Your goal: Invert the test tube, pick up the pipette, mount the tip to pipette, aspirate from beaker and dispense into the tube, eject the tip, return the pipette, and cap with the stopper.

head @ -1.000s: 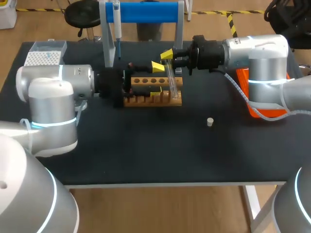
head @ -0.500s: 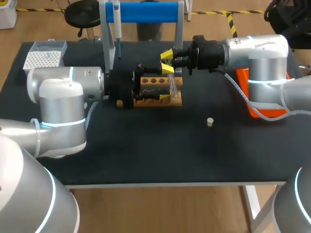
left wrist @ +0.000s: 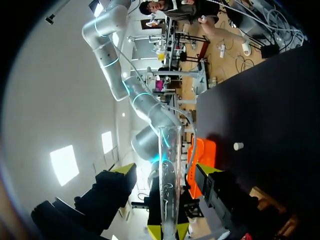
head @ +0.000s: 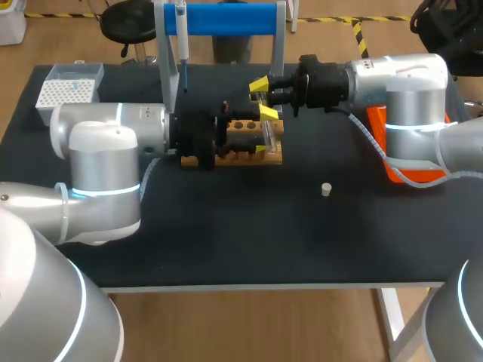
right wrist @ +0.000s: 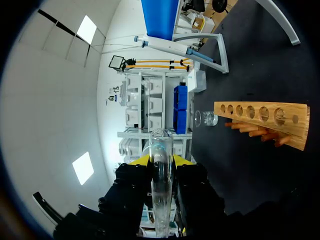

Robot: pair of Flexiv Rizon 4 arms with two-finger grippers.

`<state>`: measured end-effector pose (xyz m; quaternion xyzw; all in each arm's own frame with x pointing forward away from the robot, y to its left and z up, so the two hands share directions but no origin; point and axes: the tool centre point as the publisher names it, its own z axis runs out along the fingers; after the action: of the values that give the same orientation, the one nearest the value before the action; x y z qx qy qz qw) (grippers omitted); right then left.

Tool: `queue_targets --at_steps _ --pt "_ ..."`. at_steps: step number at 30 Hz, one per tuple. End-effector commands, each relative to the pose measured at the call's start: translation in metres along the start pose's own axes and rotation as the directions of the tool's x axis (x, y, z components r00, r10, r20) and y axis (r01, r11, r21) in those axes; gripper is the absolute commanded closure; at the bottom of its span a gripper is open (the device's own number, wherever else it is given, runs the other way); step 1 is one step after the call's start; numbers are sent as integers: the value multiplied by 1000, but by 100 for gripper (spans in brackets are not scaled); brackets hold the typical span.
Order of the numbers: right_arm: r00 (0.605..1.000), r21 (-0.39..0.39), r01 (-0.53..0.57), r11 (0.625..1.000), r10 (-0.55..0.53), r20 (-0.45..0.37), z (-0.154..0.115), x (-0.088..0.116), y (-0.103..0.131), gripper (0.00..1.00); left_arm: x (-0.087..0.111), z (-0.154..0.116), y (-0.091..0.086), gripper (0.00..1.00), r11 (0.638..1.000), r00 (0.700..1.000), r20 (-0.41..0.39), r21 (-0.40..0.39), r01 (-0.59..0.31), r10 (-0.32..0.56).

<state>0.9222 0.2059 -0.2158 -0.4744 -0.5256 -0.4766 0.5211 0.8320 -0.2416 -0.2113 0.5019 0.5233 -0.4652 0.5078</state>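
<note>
Test tube (left wrist: 169, 145) pinched in R claw (right wrist: 162, 161), also inside spread L claw (left wrist: 165, 170), near wooden rack (head: 273, 155).

Count: test tube (head: 269, 136) ×1, centre; wooden rack (head: 275, 157) ×1; pipette (head: 182, 38) ×1, upper left; blue stand (head: 226, 19) ×1; tip box (head: 68, 87) ×1, upper left; stopper (head: 326, 189) ×1, right of centre; orange container (head: 375, 119) ×1, right; beaker (right wrist: 206, 118) ×1, beyond the rack's end.

The test tube (head: 269, 139) is held level over the wooden rack (head: 275, 157), with the right pincer (head: 261, 93) at its far end and the left pincer (head: 264, 130) around its middle. A stopper (head: 326, 189) lies well apart on the desk (head: 226, 226).
</note>
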Motion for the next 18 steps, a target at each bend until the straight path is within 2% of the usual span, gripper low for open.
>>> queue_targets --at_steps 1,6,8,18 --pt "1000 0 0 1000 0 3 0 1 -1 100 0 1 -2 30 1000 1000 1 0 -1 1" --pt "1000 0 0 1000 0 3 0 1 -1 100 -1 0 -3 37 1000 1000 5 3 0 0" --pt "1000 0 0 1000 0 3 0 1 -1 100 -1 0 -3 51 1000 1000 7 4 0 0" --pt "1000 0 0 1000 0 3 0 1 -1 100 -2 1 -3 53 1000 1000 13 14 -5 5"
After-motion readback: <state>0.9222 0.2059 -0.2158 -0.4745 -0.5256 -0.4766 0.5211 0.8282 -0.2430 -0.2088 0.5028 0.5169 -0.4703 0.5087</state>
